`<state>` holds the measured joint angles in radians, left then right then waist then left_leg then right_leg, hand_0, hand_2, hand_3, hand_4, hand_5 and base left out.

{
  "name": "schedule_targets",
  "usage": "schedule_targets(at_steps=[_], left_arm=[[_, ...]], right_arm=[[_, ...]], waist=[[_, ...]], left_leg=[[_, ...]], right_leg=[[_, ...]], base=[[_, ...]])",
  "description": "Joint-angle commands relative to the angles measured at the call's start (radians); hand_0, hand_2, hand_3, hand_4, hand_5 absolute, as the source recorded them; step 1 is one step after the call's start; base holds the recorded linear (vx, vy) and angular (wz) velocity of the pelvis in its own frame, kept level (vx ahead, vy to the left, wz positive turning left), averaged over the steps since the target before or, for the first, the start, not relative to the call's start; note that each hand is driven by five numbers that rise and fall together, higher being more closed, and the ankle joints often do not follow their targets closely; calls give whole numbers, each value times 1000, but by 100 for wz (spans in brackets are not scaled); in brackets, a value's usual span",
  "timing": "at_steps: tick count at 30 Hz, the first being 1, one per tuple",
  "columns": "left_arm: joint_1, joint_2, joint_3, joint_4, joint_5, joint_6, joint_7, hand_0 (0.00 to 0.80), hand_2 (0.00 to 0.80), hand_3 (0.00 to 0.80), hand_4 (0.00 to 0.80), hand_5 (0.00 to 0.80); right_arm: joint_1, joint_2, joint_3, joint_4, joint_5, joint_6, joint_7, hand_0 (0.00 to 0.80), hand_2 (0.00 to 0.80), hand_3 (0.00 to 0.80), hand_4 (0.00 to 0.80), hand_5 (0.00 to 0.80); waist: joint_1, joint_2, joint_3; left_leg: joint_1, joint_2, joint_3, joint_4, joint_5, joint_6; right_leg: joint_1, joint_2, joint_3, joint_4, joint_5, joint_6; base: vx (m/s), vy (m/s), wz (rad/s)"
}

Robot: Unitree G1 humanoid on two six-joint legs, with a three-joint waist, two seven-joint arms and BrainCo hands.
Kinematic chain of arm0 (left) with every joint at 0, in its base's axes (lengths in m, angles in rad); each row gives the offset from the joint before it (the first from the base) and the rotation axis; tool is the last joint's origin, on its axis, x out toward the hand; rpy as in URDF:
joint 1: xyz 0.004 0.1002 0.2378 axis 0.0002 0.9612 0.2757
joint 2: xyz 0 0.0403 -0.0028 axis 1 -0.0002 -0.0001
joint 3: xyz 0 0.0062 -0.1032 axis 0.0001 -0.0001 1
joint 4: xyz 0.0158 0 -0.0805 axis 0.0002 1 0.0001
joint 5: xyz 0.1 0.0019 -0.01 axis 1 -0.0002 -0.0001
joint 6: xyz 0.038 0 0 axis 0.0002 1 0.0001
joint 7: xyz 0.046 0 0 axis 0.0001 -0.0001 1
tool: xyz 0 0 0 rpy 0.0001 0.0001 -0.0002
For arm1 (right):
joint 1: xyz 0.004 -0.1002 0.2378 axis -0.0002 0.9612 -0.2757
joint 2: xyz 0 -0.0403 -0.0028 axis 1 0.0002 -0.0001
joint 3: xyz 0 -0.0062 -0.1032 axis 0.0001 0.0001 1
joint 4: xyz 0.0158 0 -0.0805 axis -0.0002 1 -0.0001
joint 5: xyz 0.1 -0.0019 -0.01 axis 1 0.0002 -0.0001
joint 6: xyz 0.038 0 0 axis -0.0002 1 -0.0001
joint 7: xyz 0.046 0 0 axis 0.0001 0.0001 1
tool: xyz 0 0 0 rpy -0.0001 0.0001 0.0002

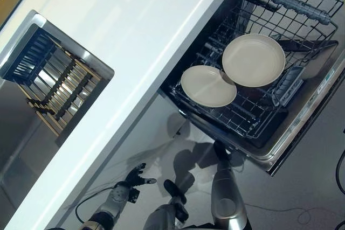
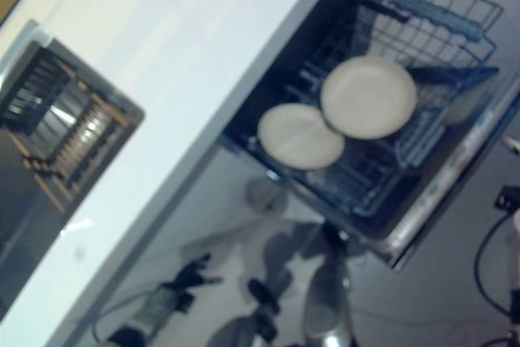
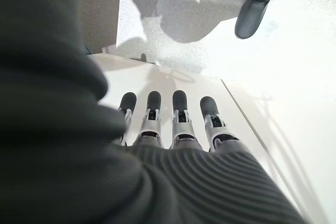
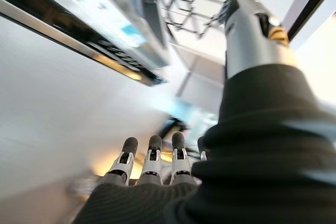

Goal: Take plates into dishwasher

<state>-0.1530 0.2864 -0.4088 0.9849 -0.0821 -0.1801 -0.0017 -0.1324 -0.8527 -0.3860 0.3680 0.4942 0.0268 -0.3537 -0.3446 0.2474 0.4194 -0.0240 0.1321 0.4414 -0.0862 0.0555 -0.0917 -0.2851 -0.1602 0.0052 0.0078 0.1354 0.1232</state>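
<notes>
Left eye view: you see two beige plates lying flat in the dishwasher's pulled-out wire rack (image 1: 259,117). Larger plate (image 1: 253,60) sits toward the rack's far side; smaller plate (image 1: 208,85) lies just beside it, rims overlapping. Open dishwasher door (image 1: 302,127) shows beneath the rack, under the white countertop (image 1: 135,52). Sink (image 1: 54,79) w/ a drying rack inside is set in the counter, well apart from the plates. Left hand (image 1: 135,179) hangs low near the floor, fingers straight, released, holding nothing. Right wrist view: right hand (image 4: 152,166) fingers extended, relaxed, empty, below the door edge.
</notes>
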Motion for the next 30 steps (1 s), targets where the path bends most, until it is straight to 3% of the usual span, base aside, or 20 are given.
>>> schedule_targets(at_steps=[1, 10, 18, 24, 30], left_arm=[[25, 25, 47, 70, -9, 9, -8, 0, 0, 0, 0, 0], [-9, 30, 14, 69, -31, 5, -18, 0, 0, 0, 0, 0], [-15, 14, -12, 70, -35, -3, -27, 0, 0, 0, 0, 0], [-16, 2, -19, 74, -26, -10, -42, 0, 0, 0, 0, 0], [-20, -3, -16, 61, -16, -1, -45, 0, 0, 0, 0, 0]], right_arm=[[17, 49, -46, 54, 159, -27, 70, 0, 0, 0, 0, 0], [-76, 93, 2, 329, 382, -131, 198, 0, 0, 0, 0, 0], [-138, 116, 5, 520, 500, -218, 386, 0, 0, 0, 0, 0], [-159, 147, 28, 570, 536, -226, 549, 0, 0, 0, 0, 0], [-167, 177, 74, 558, 496, -191, 618, 0, 0, 0, 0, 0]], waist=[[-8, -67, -88], [15, -16, -69], [36, 33, -64], [41, 52, -61], [44, 51, -55]], left_leg=[[70, 24, 14, 29, -23, -55], [44, 17, -1, 36, -10, -58], [32, 1, -18, 33, -6, -56], [27, -6, -19, 31, 3, -58], [26, -6, -9, 25, 5, -58]], right_leg=[[14, 33, -47, 78, -101, -44], [-7, 11, -68, 95, -109, -48], [-10, -9, -76, 94, -111, -44], [-6, -8, -76, 76, -106, -44], [-9, -5, -77, 68, -101, -43]], base=[[-2, -6, -3], [-14, 3, -6], [-4, 5, 1], [-5, 9, 2], [-12, -2, 0]])
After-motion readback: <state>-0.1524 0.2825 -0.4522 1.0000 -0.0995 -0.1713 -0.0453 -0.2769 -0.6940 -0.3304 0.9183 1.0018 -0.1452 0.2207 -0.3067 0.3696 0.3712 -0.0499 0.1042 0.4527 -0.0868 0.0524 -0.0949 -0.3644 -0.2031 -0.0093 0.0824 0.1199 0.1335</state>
